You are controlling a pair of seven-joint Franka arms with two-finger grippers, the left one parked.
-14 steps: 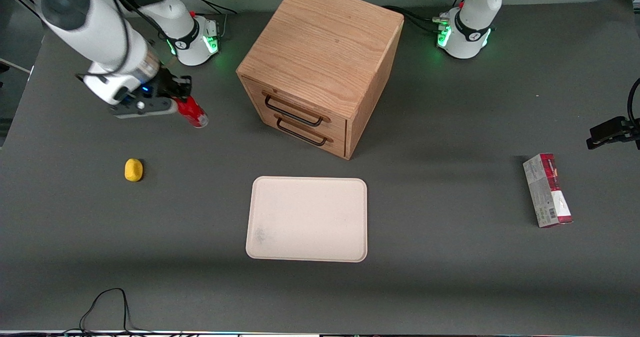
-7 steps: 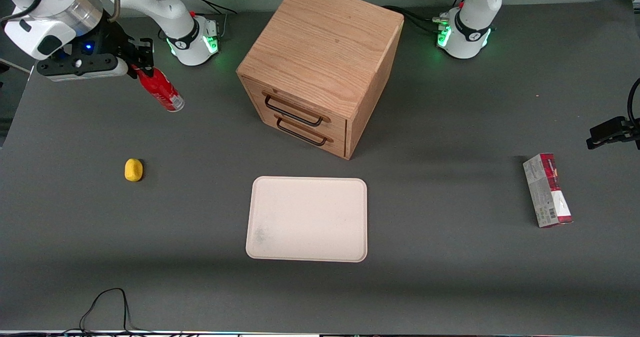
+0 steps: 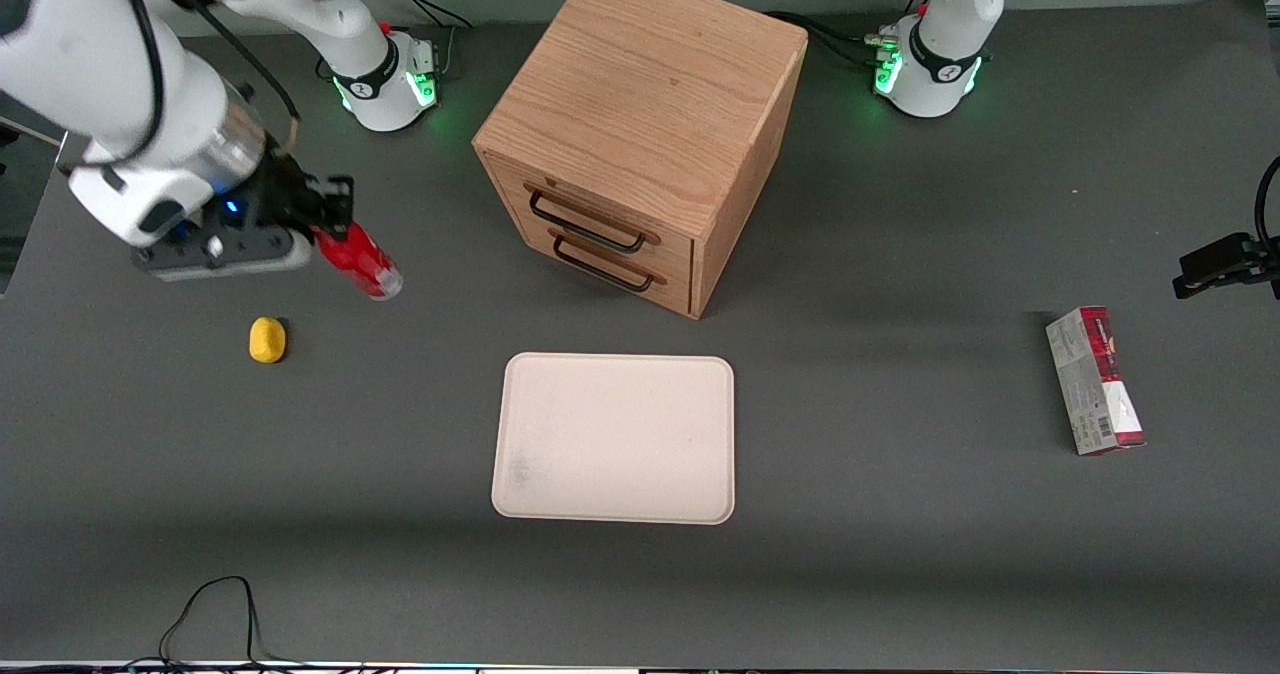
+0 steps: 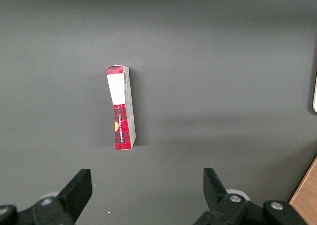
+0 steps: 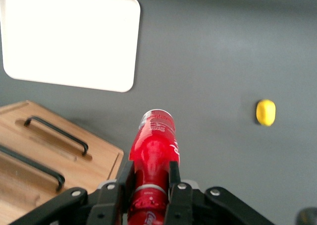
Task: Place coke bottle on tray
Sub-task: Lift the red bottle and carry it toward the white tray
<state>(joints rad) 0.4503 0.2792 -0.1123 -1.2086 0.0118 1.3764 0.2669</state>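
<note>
My right gripper (image 3: 322, 222) is shut on the coke bottle (image 3: 360, 259), a small red bottle held tilted in the air above the table at the working arm's end. In the right wrist view the gripper (image 5: 150, 178) has its fingers clamped on both sides of the bottle (image 5: 154, 145), near its neck. The tray (image 3: 615, 438), cream with a low rim, lies flat on the table nearer to the front camera than the wooden cabinet; it also shows in the right wrist view (image 5: 69, 39). The bottle is well apart from the tray.
A wooden cabinet (image 3: 640, 124) with two drawers stands at the table's middle, farther from the camera than the tray. A small yellow object (image 3: 267, 340) lies below the gripper. A red-and-grey carton (image 3: 1094, 380) lies toward the parked arm's end.
My gripper, holding the bottle, swung away from the camera toward the table's end, then came back nearer to the camera and the yellow object.
</note>
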